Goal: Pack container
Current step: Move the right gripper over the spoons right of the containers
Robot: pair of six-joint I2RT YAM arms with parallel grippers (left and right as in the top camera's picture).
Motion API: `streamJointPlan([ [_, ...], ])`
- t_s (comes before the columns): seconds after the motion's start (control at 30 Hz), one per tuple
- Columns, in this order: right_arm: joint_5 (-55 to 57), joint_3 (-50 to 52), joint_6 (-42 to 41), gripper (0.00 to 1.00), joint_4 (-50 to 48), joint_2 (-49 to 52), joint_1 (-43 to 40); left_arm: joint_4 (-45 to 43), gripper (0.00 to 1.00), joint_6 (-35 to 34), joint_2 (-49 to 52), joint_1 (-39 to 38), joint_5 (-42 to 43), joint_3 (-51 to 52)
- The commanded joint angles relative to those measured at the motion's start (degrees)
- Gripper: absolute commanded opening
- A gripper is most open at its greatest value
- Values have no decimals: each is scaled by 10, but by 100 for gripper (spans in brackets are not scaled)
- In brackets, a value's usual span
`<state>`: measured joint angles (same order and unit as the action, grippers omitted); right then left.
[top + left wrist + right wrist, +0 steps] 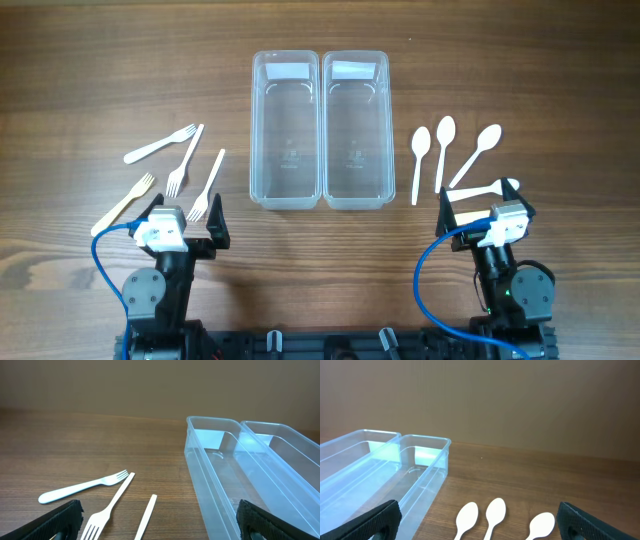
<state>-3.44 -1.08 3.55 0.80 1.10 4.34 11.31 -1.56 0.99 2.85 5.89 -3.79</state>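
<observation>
Both arms at rest.

My left claw (184, 210): jaws spread wide, gripping nothing. My right claw (480, 200): likewise wide apart and empty.

Two clear containers (254, 130) stand side by side, touching, ahead of my claws and between them. Both are empty.

Three white forks (160, 146) and a pale yellow one lie scattered just ahead of my left claw, toward its outer side. Four white spoons (445, 128) lie just ahead of my right claw.

Surface (560, 70): brown wood grain. Room: a plain tan wall (530, 400) beyond its far edge.

Both arms are folded low, left gripper (183, 207) and right gripper (479, 197) with jaws spread wide
</observation>
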Motion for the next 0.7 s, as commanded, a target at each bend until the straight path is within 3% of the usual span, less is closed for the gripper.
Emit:
streamJointPlan([
  [0.0,-24,3,-27,100,-8,-2,-3,-2,100,11,-5,0,1,4],
  [0.13,14,-22,-116,100,50,8,-3,-2,100,11,-5,0,1,4],
  [0.27,50,-110,-127,100,68,76,-3,-2,100,11,-5,0,1,4],
  [0.5,140,-474,-125,100,266,407,-3,-2,100,11,-5,0,1,4],
  [0.67,57,-657,-125,100,415,608,-3,-2,100,11,-5,0,1,4],
])
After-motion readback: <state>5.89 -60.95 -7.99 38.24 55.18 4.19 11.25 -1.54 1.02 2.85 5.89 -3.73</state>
